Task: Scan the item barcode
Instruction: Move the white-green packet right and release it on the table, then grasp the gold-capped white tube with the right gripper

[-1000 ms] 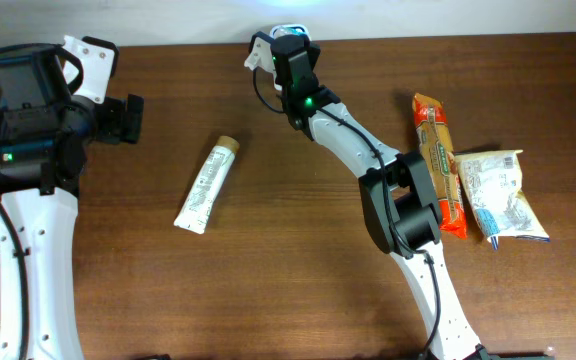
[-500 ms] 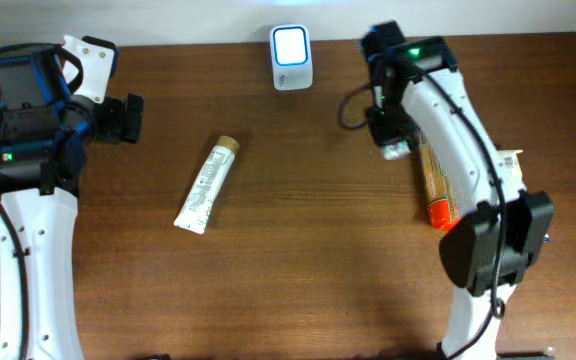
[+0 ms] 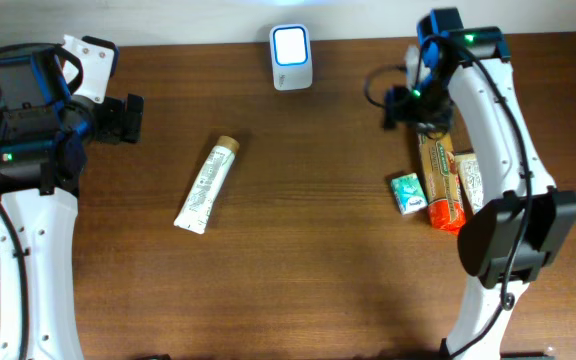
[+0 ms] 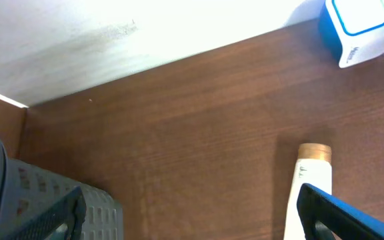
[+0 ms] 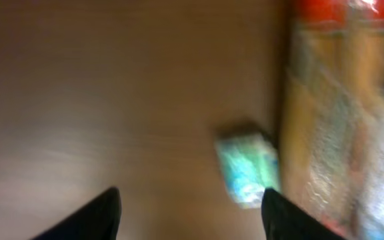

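Table [image 3: 298, 270] of dark wood. At far edge, near middle: white scanner [image 3: 291, 44], face lit. Toward right edge: small green box [image 3: 407, 192], flat on the wood, free of any grip, just beside long orange packet [image 3: 441, 185]; touching or not, cannot tell. Farther right, partly under right arm: pale packet [image 3: 471, 178]. Over far end of orange packet: right gripper [image 3: 420, 105], fingers [image 5: 105, 213] spread, nothing between them; in blurred wrist view, green box below, well clear. Left of middle: white tube [image 3: 207, 185], tan cap toward far edge. Near left edge: left gripper [image 3: 133, 118], spread wide and empty, well apart from tube. At left edge: grey basket [image 4: 52, 207].
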Controlling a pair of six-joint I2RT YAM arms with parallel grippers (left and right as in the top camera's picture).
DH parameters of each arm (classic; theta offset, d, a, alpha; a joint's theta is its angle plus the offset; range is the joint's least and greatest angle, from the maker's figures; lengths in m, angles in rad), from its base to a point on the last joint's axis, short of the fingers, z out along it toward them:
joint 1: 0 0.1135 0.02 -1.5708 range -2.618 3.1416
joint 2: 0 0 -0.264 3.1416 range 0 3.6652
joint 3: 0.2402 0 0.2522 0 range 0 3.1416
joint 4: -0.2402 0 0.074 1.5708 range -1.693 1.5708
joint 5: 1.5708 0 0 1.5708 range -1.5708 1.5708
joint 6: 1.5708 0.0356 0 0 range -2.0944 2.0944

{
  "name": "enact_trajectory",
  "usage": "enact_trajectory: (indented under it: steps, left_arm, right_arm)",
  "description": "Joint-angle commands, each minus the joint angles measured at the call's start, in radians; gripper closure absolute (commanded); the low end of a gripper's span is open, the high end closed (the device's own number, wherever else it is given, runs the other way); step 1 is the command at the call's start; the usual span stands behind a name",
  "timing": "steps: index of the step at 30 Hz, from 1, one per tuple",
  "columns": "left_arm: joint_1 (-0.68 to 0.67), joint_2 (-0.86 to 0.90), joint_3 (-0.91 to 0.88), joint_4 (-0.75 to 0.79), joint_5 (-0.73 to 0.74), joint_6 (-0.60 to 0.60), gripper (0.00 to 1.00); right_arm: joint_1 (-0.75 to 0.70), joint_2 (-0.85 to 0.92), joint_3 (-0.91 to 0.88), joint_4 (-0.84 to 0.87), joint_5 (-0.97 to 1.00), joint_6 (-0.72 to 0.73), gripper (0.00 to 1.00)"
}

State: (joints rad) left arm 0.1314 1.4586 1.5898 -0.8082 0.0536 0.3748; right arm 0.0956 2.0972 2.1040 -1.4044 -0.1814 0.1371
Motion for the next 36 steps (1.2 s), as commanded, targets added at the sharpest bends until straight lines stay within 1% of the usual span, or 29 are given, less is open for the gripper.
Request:
enact_trajectory:
  steps: [1,2,5,7,9,11,14,15,17,18,19,20,21,22,24,25,26,27,28,29,31,33,34,36]
  left_arm:
    - [0.003,-0.011,0.009,0.002,0.010,0.009,0.01]
    - [0.003,-0.011,0.009,0.002,0.010,0.009,0.01]
    - [0.003,-0.011,0.009,0.002,0.010,0.009,0.01]
    - [0.003,-0.011,0.009,0.002,0.010,0.009,0.01]
    - [0.003,-0.011,0.009,0.002,0.010,0.009,0.01]
    - [0.003,-0.011,0.009,0.002,0.010,0.009,0.01]
    - [0.003,-0.011,0.009,0.002,0.010,0.009,0.01]
    - [0.003,-0.011,0.009,0.002,0.010,0.009,0.01]
    - [0.003,-0.011,0.009,0.002,0.010,0.009,0.01]
    - [0.003,-0.011,0.009,0.002,0.010,0.009,0.01]
    - [0.003,-0.011,0.009,0.002,0.010,0.009,0.01]
    - [0.003,-0.011,0.009,0.002,0.010,0.009,0.01]
    - [0.003,-0.011,0.009,0.002,0.010,0.009,0.01]
    - [0.003,-0.011,0.009,0.002,0.010,0.009,0.01]
    - [0.003,-0.011,0.009,0.002,0.010,0.009,0.01]
    - [0.003,-0.011,0.009,0.002,0.010,0.009,0.01]
    - [0.003,-0.011,0.009,0.002,0.010,0.009,0.01]
    - [0.003,-0.011,0.009,0.002,0.010,0.009,0.01]
    - [0.003,-0.011,0.009,0.002,0.010,0.009,0.01]
    - [0.003,-0.011,0.009,0.002,0.010,0.009,0.01]
    - [0.003,-0.011,0.009,0.002,0.010,0.009,0.01]
    - [0.003,-0.011,0.009,0.002,0.010,0.009,0.01]
    - [0.003,-0.011,0.009,0.002,0.010,0.009,0.01]
    - [0.003,-0.011,0.009,0.002,0.010,0.009,0.01]
  right_arm:
    - [0.131,0.007,-0.024,0.148,-0.274,0.059,0.33]
    - [0.216,0.039,-0.050,0.231,-0.275,0.130,0.33]
    - [0.398,0.128,-0.093,0.399,-0.275,0.301,0.32]
    - [0.482,0.181,-0.103,0.490,-0.275,0.364,0.32]
    - [0.577,0.257,-0.103,0.581,-0.198,0.504,0.32]
    - [0.626,0.301,-0.103,0.659,-0.195,0.511,0.30]
    - [0.672,0.349,-0.104,0.681,-0.123,0.511,0.30]
    - [0.684,0.368,-0.105,0.680,-0.121,0.511,0.34]
    - [0.690,0.380,-0.105,0.676,-0.121,0.511,0.47]
    - [0.689,0.380,-0.105,0.660,-0.121,0.507,0.62]
    - [0.689,0.380,-0.105,0.621,-0.121,0.475,0.79]
    - [0.686,0.378,-0.105,0.581,-0.122,0.401,0.91]
    - [0.675,0.376,-0.105,0.540,-0.125,0.360,0.96]
    - [0.654,0.367,-0.105,0.484,-0.132,0.293,0.96]
    - [0.597,0.344,-0.088,0.352,-0.155,0.048,0.96]
    - [0.559,0.344,-0.056,0.251,-0.154,-0.140,0.93]
    - [0.532,0.344,-0.047,0.197,-0.154,-0.282,0.88]
    - [0.505,0.344,-0.046,0.160,-0.153,-0.396,0.87]
    - [0.485,0.344,-0.046,0.156,-0.153,-0.429,0.84]
    - [0.466,0.344,-0.046,0.163,-0.154,-0.436,0.63]
    - [0.407,0.344,-0.045,0.153,-0.224,-0.363,0.41]
    - [0.351,0.346,-0.048,0.128,-0.355,-0.365,0.36]
    - [0.335,0.346,-0.066,0.138,-0.415,-0.370,0.36]
    - [0.343,0.346,-0.121,0.163,-0.467,-0.369,0.36]
